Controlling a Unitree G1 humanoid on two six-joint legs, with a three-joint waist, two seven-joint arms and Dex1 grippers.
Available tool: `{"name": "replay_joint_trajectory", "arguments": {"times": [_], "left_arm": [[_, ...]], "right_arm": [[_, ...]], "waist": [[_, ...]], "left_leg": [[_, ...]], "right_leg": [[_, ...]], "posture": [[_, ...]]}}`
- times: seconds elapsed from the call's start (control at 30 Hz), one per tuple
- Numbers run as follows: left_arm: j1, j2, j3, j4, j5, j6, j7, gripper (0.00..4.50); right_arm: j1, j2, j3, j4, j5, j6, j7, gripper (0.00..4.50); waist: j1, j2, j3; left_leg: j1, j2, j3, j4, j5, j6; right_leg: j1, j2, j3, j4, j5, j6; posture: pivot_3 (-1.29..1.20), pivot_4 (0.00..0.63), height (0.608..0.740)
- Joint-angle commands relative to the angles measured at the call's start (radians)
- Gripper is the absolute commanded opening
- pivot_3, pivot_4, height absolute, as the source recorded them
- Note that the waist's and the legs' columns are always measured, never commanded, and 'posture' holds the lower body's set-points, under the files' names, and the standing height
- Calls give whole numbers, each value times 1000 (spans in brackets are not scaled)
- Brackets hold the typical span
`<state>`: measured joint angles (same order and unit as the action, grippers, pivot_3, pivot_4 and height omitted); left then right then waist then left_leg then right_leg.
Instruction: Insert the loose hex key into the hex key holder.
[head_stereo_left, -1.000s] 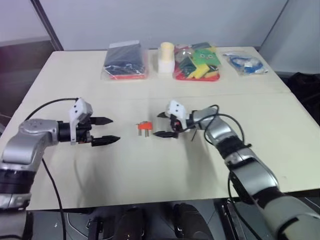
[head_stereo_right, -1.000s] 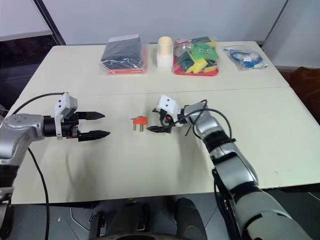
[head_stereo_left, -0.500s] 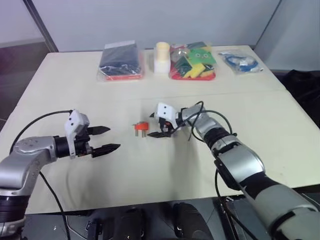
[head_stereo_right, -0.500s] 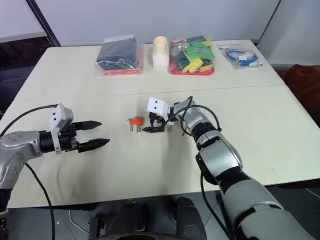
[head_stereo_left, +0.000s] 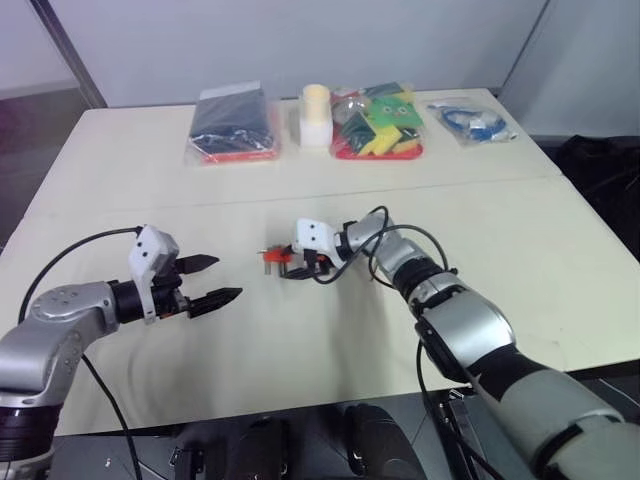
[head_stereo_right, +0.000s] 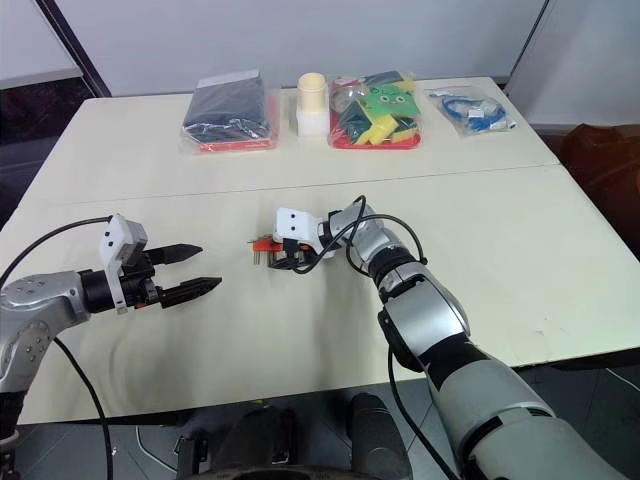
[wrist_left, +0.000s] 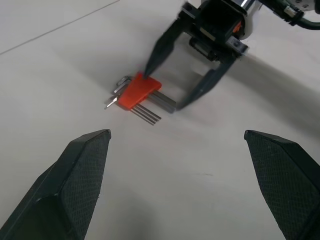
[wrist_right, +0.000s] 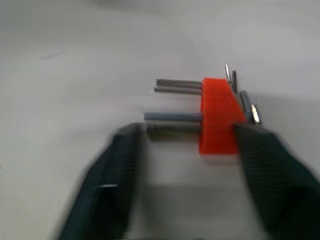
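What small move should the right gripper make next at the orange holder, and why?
Probably finish closing on the hex key holder. The right gripper straddles it on the table, one finger touching the orange block, the other beside the key shafts, with a gap still between. The left gripper waits open, well apart.

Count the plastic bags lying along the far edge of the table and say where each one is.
3. A dark bag lies far left, a bag of colourful pieces sits just right of the cream container, and a clear bag with blue cable lies far right. None seems hidden.
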<state>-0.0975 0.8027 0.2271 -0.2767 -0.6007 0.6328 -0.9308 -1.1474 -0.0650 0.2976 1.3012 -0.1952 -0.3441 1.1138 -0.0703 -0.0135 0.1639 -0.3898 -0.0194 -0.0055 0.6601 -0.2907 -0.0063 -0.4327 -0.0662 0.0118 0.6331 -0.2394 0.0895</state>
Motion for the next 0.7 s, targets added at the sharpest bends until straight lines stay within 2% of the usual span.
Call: {"name": "replay_joint_trajectory", "arguments": {"times": [0.03, 0.17, 0.33, 0.43, 0.5, 0.7], "left_arm": [[4, -8, 49, -38, -17, -2, 34, 4500], [13, -15, 53, -49, -23, -1, 51, 4500], [26, -20, 61, -56, -33, 5, 65, 4500], [38, -17, 59, -59, -39, 7, 65, 4500], [39, -16, 56, -58, -41, 9, 63, 4500], [8, -23, 34, -48, -38, 12, 65, 4500]], "right_arm": [[-10, 21, -37, 30, 7, 82, -14, 2684], [-19, 15, -68, 28, 8, 109, -6, 2684], [-35, -12, -100, 10, 31, 113, 120, 2684], [-55, -38, -111, -5, 40, 109, 190, 3520], [-67, -50, -114, -7, 36, 105, 190, 4469], [-94, -68, -145, 16, 34, 135, 61, 4469]], "waist": [[1, 0, 0], [3, 0, 0], [4, 0, 0], [3, 0, 0], [3, 1, 0], [1, 1, 0]], "left_leg": [[0, 0, 0, 0, 0, 0], [0, 0, 0, 0, 0, 0], [0, -1, 0, 0, 0, 0], [0, -1, 0, 0, 0, 0], [0, -1, 0, 0, 0, 0], [-1, -1, 0, 0, 0, -1]], "right_leg": [[0, 0, 0, 0, 0, 0], [0, 0, 0, 0, 0, 0], [0, -1, 0, 0, 0, 0], [0, -1, 0, 0, 0, 0], [0, -1, 0, 0, 0, 0], [-1, -1, 0, 0, 0, 0]], "posture": [[0, 150, 740], [0, 150, 740], [0, 150, 740], [0, 150, 740], [0, 150, 740], [0, 150, 740]]}}
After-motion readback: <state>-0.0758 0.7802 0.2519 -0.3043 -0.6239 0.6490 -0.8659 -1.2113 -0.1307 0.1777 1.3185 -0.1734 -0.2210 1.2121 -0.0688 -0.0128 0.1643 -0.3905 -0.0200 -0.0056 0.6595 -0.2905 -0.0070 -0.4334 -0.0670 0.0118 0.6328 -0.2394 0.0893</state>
